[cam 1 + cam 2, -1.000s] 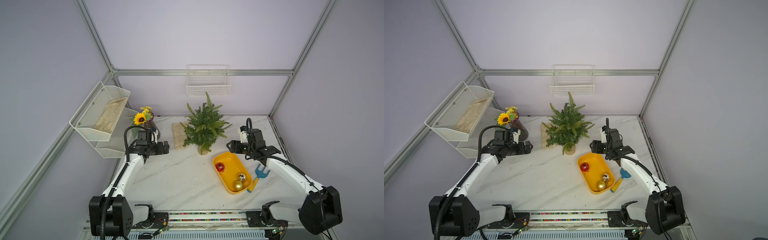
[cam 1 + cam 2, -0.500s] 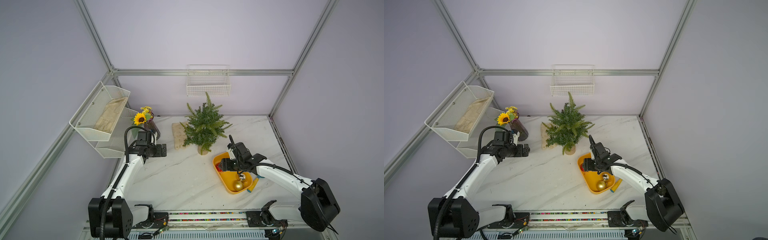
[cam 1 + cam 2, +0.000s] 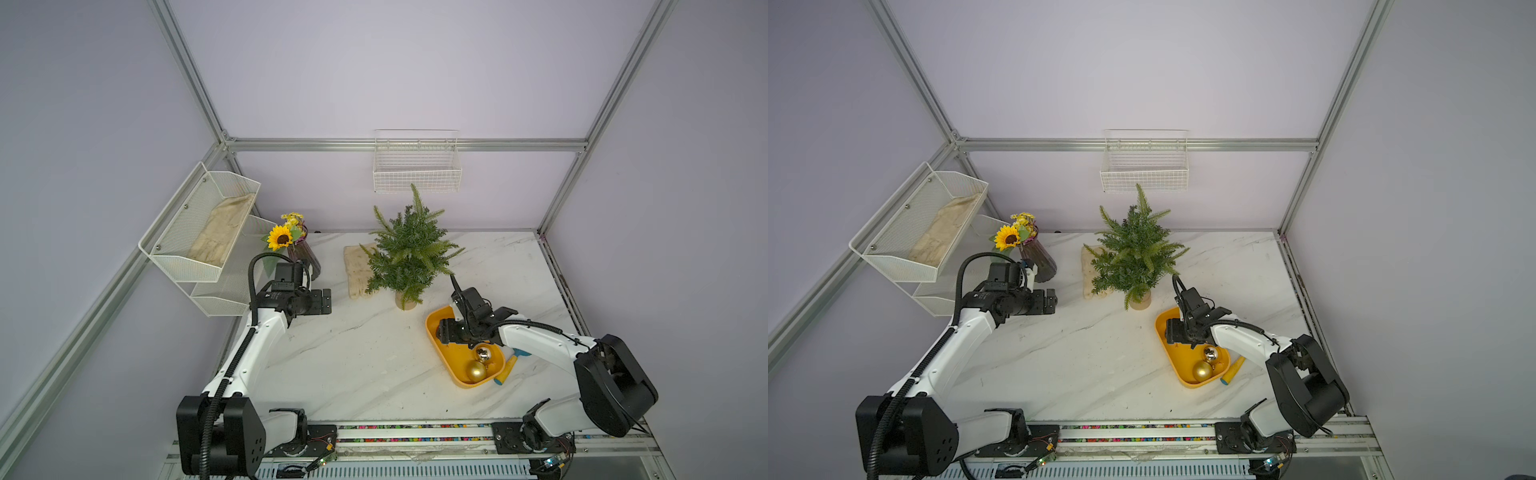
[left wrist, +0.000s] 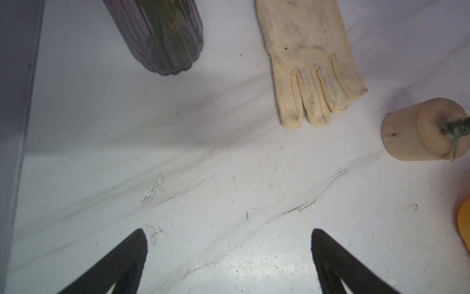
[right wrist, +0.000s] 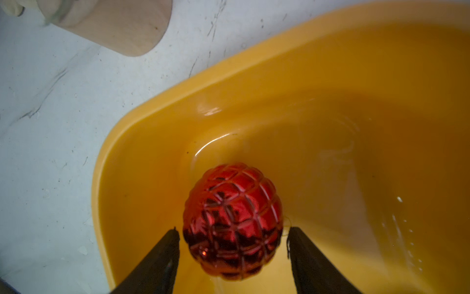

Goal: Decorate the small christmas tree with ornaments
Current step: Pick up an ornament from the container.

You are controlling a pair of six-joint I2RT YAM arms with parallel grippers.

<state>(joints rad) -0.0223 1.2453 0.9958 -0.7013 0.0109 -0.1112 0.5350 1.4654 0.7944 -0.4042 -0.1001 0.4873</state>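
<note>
The small christmas tree [image 3: 409, 249] [image 3: 1136, 253] stands at the back middle of the table on its pale base [image 4: 407, 137] [image 5: 114, 25]. In front of it lies a yellow tray [image 3: 432, 345] [image 5: 254, 84]. A matte gold ornament [image 3: 476, 371] and a shiny mirrored ornament [image 3: 483, 354] rest at its near end. My right gripper [image 3: 444, 332] [image 5: 232, 234] is down in the far end, open, its fingers flanking the red faceted ornament [image 5: 232, 219] with thin gaps on both sides. The arm hides that ball in both top views. My left gripper [image 3: 326, 301] [image 4: 229, 234] hovers open and empty left of the tree.
A sunflower vase [image 3: 307, 257] and a cream glove [image 3: 355, 270] [image 4: 312, 63] lie left of the tree. A blue-and-yellow toy rake [image 3: 511, 365] sits beside the tray's right side. White mesh shelves [image 3: 199, 232] hang on the left wall, a wire basket [image 3: 415, 166] on the back wall.
My right arm swung from behind the tray down into its far end, bringing its fingers around the red ornament. The left gripper drew back slightly to the left.
</note>
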